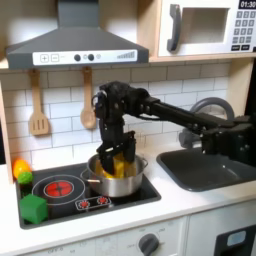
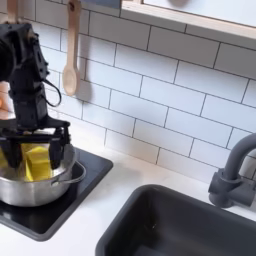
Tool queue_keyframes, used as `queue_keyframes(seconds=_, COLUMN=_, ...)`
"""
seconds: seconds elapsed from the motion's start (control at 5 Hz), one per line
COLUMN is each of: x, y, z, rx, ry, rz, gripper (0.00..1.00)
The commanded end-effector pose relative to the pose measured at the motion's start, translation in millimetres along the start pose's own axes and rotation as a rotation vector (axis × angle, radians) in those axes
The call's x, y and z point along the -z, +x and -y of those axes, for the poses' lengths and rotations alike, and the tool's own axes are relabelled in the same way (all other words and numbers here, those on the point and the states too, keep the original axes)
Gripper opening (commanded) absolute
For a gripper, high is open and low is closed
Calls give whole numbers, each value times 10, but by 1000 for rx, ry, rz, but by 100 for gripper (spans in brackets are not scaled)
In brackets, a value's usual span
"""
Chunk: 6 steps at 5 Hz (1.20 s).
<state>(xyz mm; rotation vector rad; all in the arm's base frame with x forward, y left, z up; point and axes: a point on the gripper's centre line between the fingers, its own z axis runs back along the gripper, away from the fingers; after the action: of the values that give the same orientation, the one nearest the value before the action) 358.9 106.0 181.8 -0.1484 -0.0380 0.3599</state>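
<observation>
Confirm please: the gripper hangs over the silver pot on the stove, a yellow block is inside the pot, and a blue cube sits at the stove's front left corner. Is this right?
Not quite: the cube is green, not blue, as the first exterior view shows. The rest holds: the gripper hangs over the silver pot on the stove, with the yellow block inside.

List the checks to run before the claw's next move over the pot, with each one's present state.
1. Claw over the metal pot: ok.
2. Yellow block between the claw's fingers: ok in the second exterior view.
3. Grip firm on the block: no, the claw is open.
4. Pot seated flat on the stove top: ok.
5. Green cube apart from the pot: ok.
6. Hanging wooden spoon apart from the arm: ok.
</observation>
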Motion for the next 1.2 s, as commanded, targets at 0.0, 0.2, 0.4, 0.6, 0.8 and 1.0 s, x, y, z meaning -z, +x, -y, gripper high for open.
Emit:
queue_keyframes(seconds=0.0, x=-108, y=-10, z=-42, rx=-1, ry=-22, rz=7, gripper=100)
queue_keyframes(seconds=0.2, x=-175, y=1, z=-84, rx=-13, ry=-34, rz=17, gripper=100)
queue_keyframes(seconds=0.4, x=-360, y=-12, z=-154, rx=-30, ry=-43, rz=55, gripper=100)
queue_keyframes(seconds=0.6, x=-396, y=-5, z=-264, rx=-46, ry=-32, rz=65, gripper=100)
queue_keyframes(seconds=0.8, x=-379, y=2, z=-424, rx=-77, ry=-13, rz=61, gripper=100)
queue_keyframes(seconds=1.0, x=-403, y=21, z=-531, rx=-94, ry=6, rz=71, gripper=100)
